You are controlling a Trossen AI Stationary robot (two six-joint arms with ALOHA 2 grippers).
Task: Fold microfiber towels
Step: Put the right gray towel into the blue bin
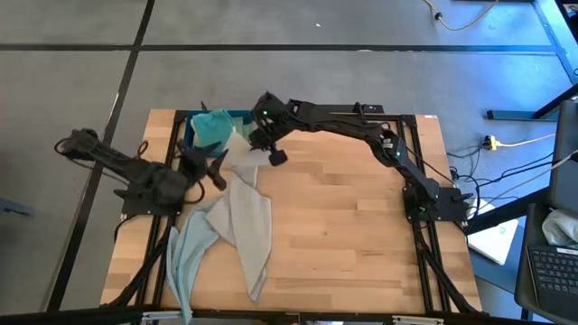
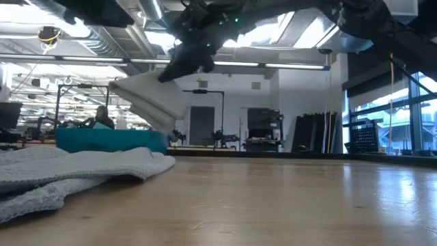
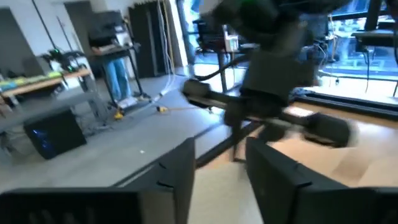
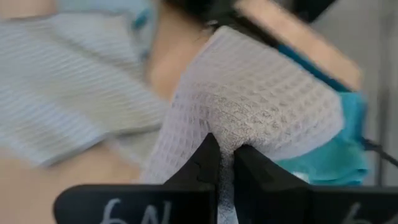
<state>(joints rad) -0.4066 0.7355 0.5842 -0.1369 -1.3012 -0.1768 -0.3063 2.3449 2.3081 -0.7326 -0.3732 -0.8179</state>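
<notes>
My right gripper (image 1: 256, 144) reaches over the table's far left part and is shut on a light grey towel (image 4: 249, 112), which hangs raised in the low view (image 2: 147, 96). A teal towel (image 1: 212, 126) lies in the dark blue tray (image 1: 188, 122) just beyond it. Another light grey towel (image 1: 248, 217) and a pale blue-green one (image 1: 185, 257) lie crumpled on the table's left half. My left gripper (image 3: 217, 180) is open and empty beside the tray (image 1: 215, 170), pointing toward my right arm. My right gripper pinches a bunched fold of the light grey towel (image 4: 227, 140) between its two fingers, coming from above and slanting down. The held part is lifted off the table (image 2: 164, 85). The cloth hangs slack below the fingers toward the other towels.
The table's right half (image 1: 361, 235) is bare wood. The dark blue tray stands at the far left corner. A black frame runs along the table's left and right edges. A person sits far off in the room behind (image 2: 102, 117).
</notes>
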